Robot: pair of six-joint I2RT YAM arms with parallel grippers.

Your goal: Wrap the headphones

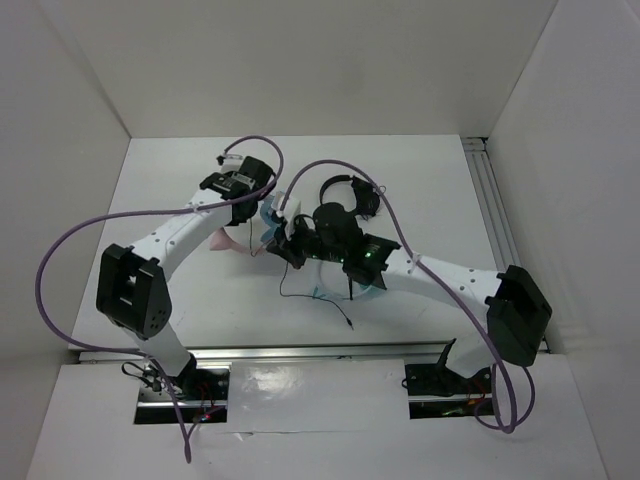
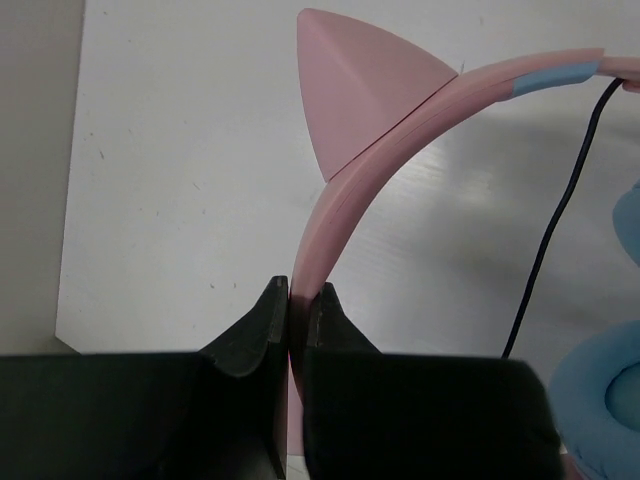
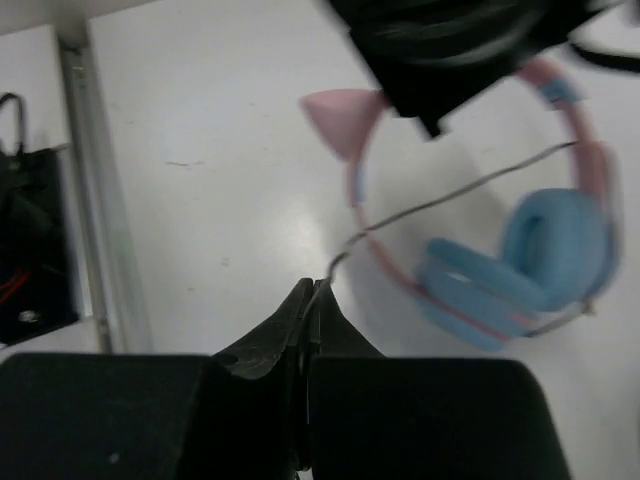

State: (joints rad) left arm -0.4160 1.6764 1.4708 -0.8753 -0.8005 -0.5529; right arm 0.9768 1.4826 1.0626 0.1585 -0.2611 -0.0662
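Right wrist view: right gripper (image 3: pixel 310 292) pinches the thin black cable (image 3: pixel 440 200).
From its fingertips the cable runs ahead and rightward to the headphones (image 3: pixel 545 250), which sit between the arms; the left gripper (image 2: pixel 297 292) is clamped tight on their pink headband (image 2: pixel 345 190).

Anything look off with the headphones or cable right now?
Nothing damaged or spilled. The left end effector pinches the headphones by the pink headband, the right end effector pinches the black cable. The cable's free end lies loose on the table, unwrapped.
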